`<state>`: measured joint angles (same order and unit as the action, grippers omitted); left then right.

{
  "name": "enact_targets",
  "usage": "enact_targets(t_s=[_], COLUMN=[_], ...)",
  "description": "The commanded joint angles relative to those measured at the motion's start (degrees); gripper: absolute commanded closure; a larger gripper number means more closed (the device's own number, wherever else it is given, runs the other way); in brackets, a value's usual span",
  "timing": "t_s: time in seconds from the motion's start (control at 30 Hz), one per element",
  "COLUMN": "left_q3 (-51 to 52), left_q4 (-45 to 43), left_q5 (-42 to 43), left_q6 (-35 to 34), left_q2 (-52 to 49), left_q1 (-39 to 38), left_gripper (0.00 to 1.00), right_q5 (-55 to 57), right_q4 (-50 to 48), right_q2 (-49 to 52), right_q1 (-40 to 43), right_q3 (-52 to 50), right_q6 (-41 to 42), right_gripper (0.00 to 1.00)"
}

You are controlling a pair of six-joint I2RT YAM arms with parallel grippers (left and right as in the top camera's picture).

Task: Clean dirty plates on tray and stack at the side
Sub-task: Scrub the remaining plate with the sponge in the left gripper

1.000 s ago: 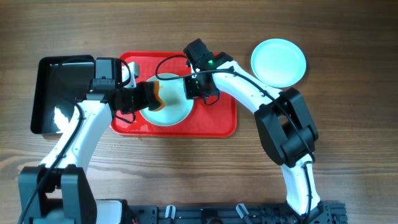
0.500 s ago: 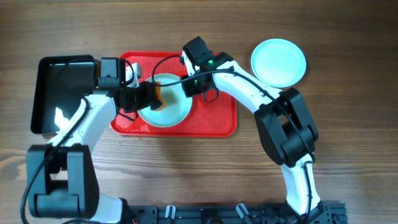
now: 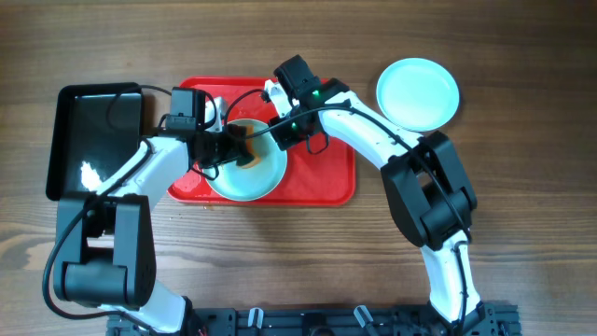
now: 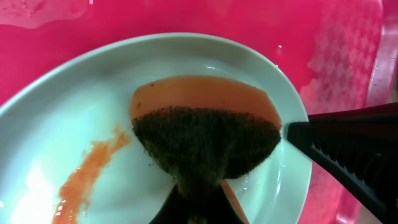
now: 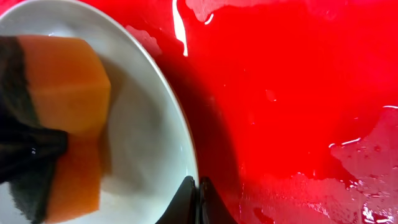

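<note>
A pale aqua plate (image 3: 252, 177) lies on the red tray (image 3: 326, 177). My left gripper (image 3: 241, 145) is shut on an orange sponge with a dark scouring side (image 4: 205, 130) and presses it onto the plate (image 4: 62, 124). An orange smear (image 4: 87, 177) shows on the plate to the left of the sponge. My right gripper (image 3: 278, 133) is shut on the plate's right rim (image 5: 198, 190). The right wrist view also shows the sponge (image 5: 62, 87) on the plate (image 5: 143, 124). A second plate (image 3: 418, 93), with no smear, lies on the table at the right.
A black rectangular tray (image 3: 93, 140) lies left of the red tray, under my left arm. The red tray's surface (image 5: 298, 93) is wet with streaks and droplets. The wooden table extends all around.
My left gripper has moved right with the sponge, further across the plate. My right gripper has stayed clamped on the rim.
</note>
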<state>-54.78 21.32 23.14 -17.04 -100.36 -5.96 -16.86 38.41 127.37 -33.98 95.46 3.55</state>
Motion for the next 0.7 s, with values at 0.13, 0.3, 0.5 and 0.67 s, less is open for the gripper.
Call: enact_targets(t_s=[0.13, 0.3, 0.5, 0.67], left_q3=[0.4, 0.3, 0.3, 0.0], left_q4=[-0.4, 0.1, 1.3, 5.6], left_q5=[-3.2, -10.0, -20.0, -32.9], left_q6=[-0.3, -0.3, -0.3, -0.3], left_q2=[-1.7, -6.1, -9.1, -8.5], left_q1=[-0.1, 0.0, 0.0, 0.0], left_gripper=[0.96, 0.96, 0.96, 0.96], right_q5=[-1.6, -1.6, -1.6, 2.0], right_q4=[-0.2, 0.7, 1.4, 1.7], right_q2=[3.2, 3.3, 3.5, 3.5], right_q1=[-0.1, -0.1, -0.1, -0.1], right_q3=[0.4, 0.4, 0.4, 0.4], right_q6=[-0.5, 1.2, 1.2, 4.1], right_gripper=[0.96, 0.96, 0.96, 0.96])
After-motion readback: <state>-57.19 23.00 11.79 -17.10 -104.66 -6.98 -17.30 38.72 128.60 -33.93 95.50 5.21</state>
